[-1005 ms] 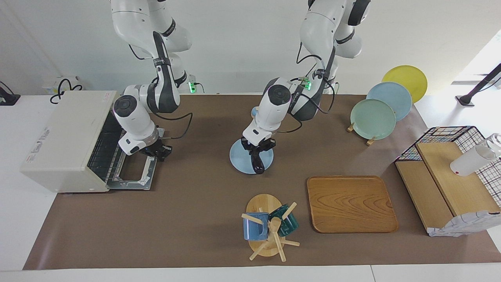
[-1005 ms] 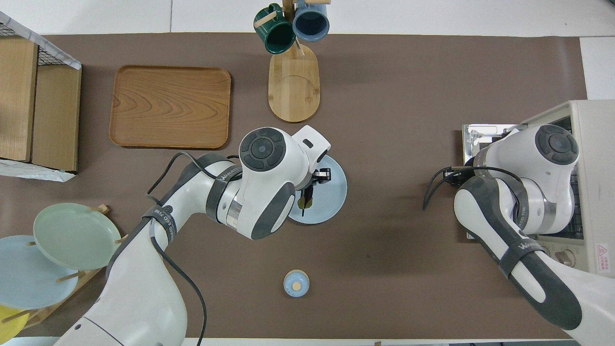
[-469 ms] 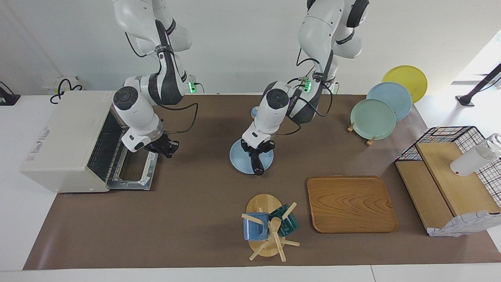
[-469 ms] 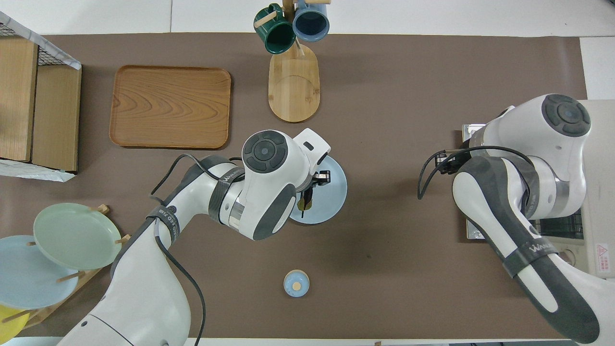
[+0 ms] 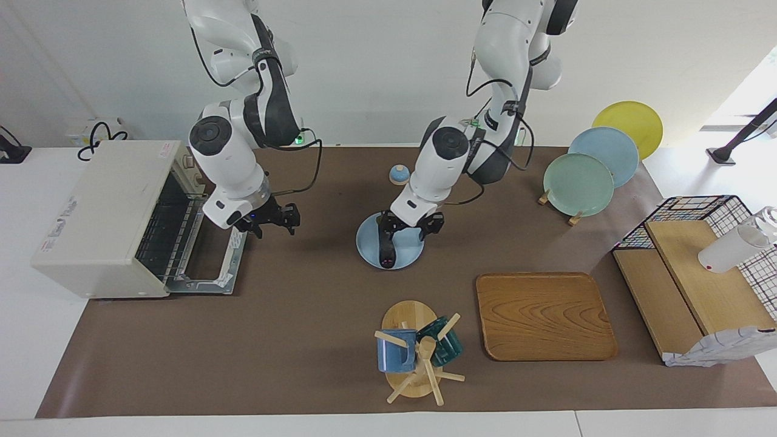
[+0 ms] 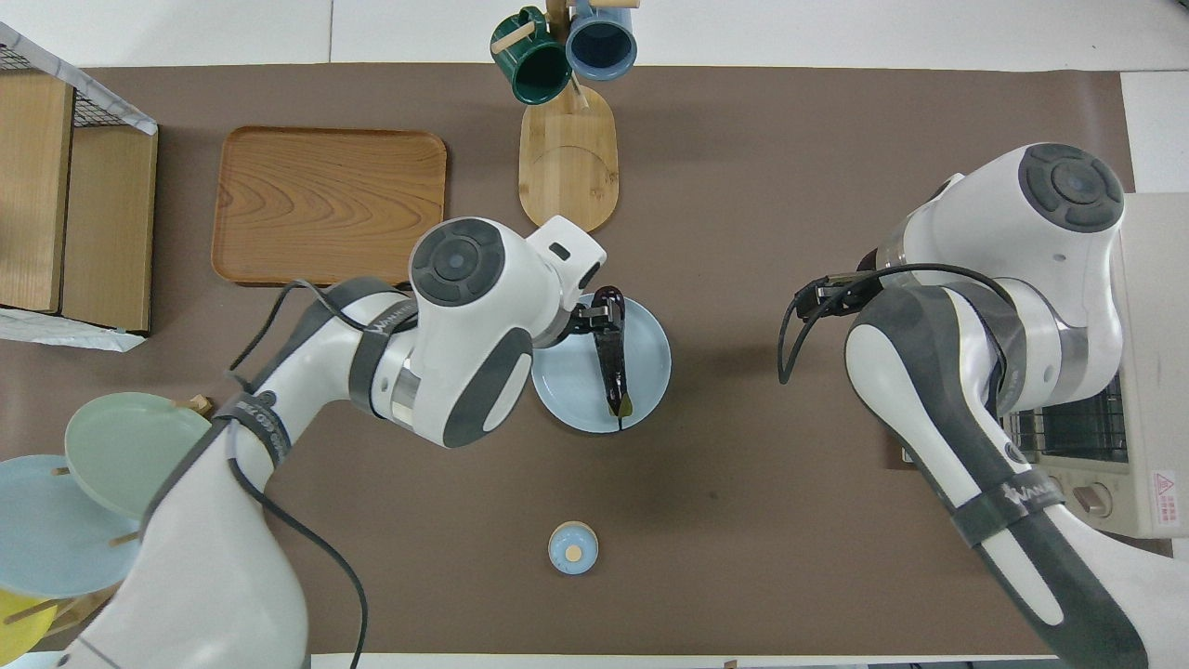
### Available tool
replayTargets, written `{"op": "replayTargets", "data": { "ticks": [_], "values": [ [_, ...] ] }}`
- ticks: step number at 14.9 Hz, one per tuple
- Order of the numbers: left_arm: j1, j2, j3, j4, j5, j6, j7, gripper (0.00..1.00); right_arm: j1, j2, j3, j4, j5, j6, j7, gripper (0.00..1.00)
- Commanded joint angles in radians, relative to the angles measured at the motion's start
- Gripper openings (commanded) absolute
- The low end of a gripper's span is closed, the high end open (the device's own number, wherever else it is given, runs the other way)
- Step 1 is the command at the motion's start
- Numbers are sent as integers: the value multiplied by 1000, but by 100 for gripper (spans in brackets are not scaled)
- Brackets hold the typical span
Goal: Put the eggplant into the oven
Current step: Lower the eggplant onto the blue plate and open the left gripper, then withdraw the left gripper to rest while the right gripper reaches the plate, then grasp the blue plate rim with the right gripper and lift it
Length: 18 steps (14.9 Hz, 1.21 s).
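**A:** What is found nearest the robots?

**B:** A small blue knob-topped lid (image 5: 398,175) is seen on the brown bench (image 5: 303,315), closest to the arms' bases. Toward the right arm's end, the oven (image 5: 103,218) is set with its door (image 5: 209,267) dropped flat and its wire rack (image 5: 162,233) exposed.

**A:** And the right gripper?

**B:** The right gripper (image 5: 267,221) is held in the air just past the edge of the open door. Its jaws appear parted, and nothing is carried in them.

**A:** Where is the eggplant?

**B:** The eggplant (image 6: 612,358) is laid across a pale blue plate (image 6: 650,372) at mid-bench. The left gripper (image 5: 408,226) is lowered over the plate at the eggplant's end farther from the robots. Its jaws are open, not closed on the eggplant.

**A:** What is placed farther out?

**B:** A wooden tray (image 5: 543,315) and a mug stand (image 5: 419,355) with a blue and a green mug are seen. Toward the left arm's end, plates on a rack (image 5: 580,182) and a wire-and-wood basket rack (image 5: 698,273) are set.

**A:** How is this step best done?

**B:** It is judged that the glossy skin may slip, so a grip closer to the middle is advised. The eggplant is best lifted level and kept clear of the plate's rim.
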Motion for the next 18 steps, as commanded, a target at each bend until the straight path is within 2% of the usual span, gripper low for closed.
{"op": "replayTargets", "data": {
  "ticks": [1, 3, 5, 6, 8, 9, 11, 15, 16, 18],
  "values": [
    [132, -53, -1, 134, -4, -214, 60, 100, 75, 25, 1, 61, 4, -20, 57, 100],
    [220, -49, 0, 237, -2, -317, 107, 100, 161, 51, 1, 104, -10, -17, 140, 100],
    [329, -70, 0, 251, 1, -374, 205, 100, 244, 117, 1, 207, -55, -34, 252, 100],
    [365, -85, 2, 252, 5, -400, 242, 100, 296, 177, 1, 282, -57, -45, 321, 100],
    [403, -117, -1, 247, 101, -443, 298, 100, 423, 339, 1, 472, -104, -98, 473, 100],
    [411, -127, -1, 244, 125, -462, 327, 100, 457, 393, 2, 518, -131, -91, 533, 100],
    [443, -151, 2, 229, 131, -502, 411, 100, 490, 417, 2, 517, -134, -1, 569, 100],
    [480, -257, 2, 97, 134, -497, 499, 100, 573, 424, 1, 422, -137, 93, 596, 100],
    [480, -278, 2, 69, 154, -490, 499, 100, 574, 429, 2, 405, -138, 113, 596, 92],
    [477, -311, 0, 29, 169, -479, 496, 100, 570, 426, 2, 355, -161, 159, 595, 68]
  ]
}}
